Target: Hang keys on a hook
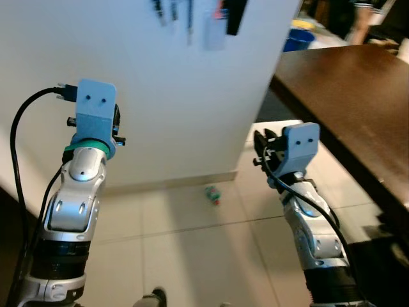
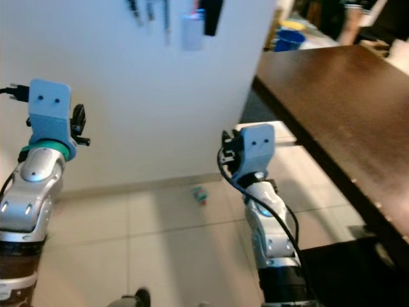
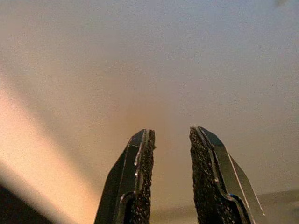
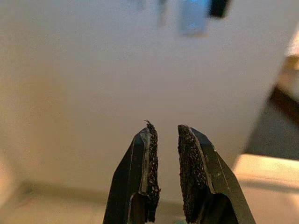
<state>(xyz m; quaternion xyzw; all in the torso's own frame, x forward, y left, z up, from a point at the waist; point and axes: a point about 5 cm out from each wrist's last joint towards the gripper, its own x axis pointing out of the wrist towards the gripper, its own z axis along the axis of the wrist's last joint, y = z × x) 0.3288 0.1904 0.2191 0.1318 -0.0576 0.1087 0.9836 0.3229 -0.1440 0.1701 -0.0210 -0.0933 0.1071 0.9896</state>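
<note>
In front of a white wall [image 1: 179, 96] I have both arms raised. In the left wrist view the left gripper [image 3: 170, 154] shows a narrow gap between its two black fingers, with nothing in it and plain wall beyond. The right gripper [image 4: 164, 144] is much the same: a slim gap, nothing between the pads, pointing at the wall below a row of hanging things.

Those hanging things [image 1: 192, 19] sit high on the wall, at the top edge of the head views: a few thin dark pieces that may be the keys, a pale tag and a black fob, all too blurred for me to tell apart, and I cannot make out a hook. Both grippers are well below them and apart from the wall.

On the tiled floor [image 1: 192, 243], near the skirting between the two arms, lies a small green and red object [image 1: 212, 194]. A dark wooden table [image 1: 358, 96] runs along my right side, with a blue tub [image 1: 298, 39] beyond its far end.
</note>
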